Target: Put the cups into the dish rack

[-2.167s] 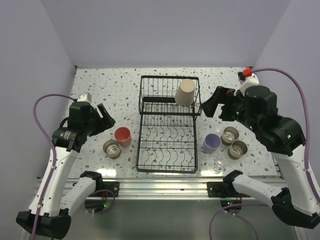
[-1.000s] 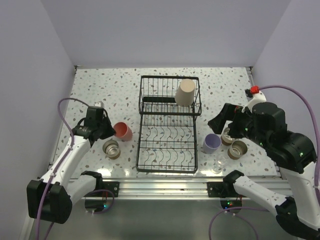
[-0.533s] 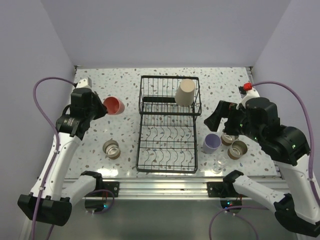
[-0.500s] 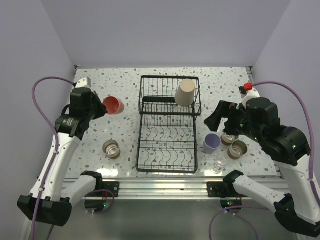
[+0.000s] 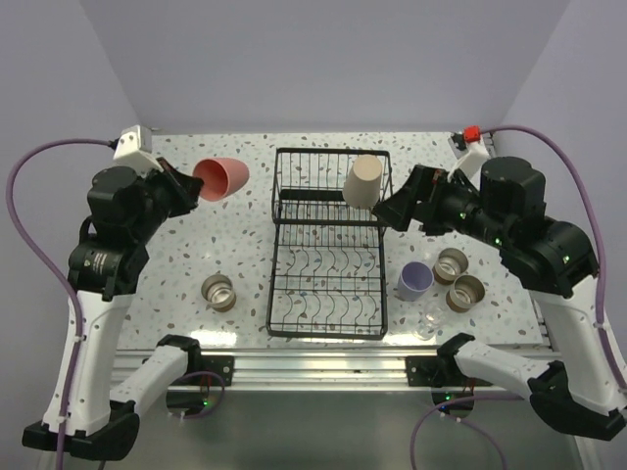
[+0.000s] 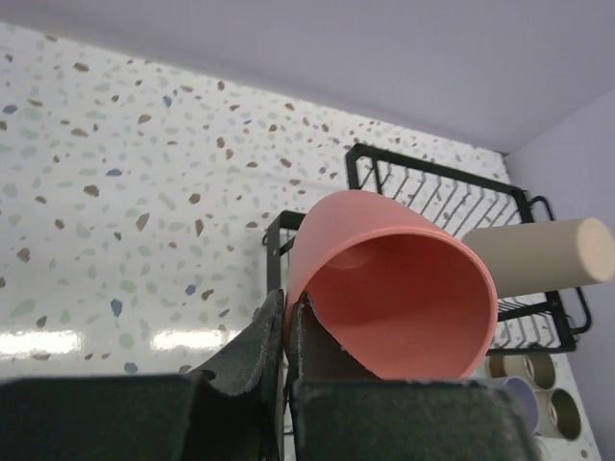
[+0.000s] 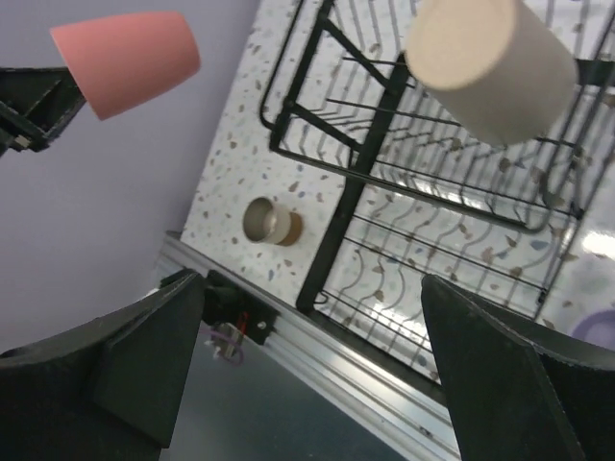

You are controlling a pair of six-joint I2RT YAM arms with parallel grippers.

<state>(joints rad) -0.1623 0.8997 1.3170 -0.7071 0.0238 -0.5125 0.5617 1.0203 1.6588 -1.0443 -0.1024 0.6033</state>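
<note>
The left gripper (image 5: 189, 188) is pinching the thin rim of the smooth, round pink cup (image 5: 220, 178). Its fingers are squeezed shut on it. The cup is hanging sideways in the air, left of the black wire dish rack (image 5: 277, 211). The right gripper (image 5: 395, 201) is spreading wide open and holding nothing. It is hanging beside the tall beige cup (image 5: 363, 180), which is sitting in the rack's raised basket.

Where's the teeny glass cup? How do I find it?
Find the big black rack in the middle of the table. By its front right corner sit a lavender cup, two tan cups and the glass. The glass is nearest the front edge, the smallest, and the only see-through one.
</note>
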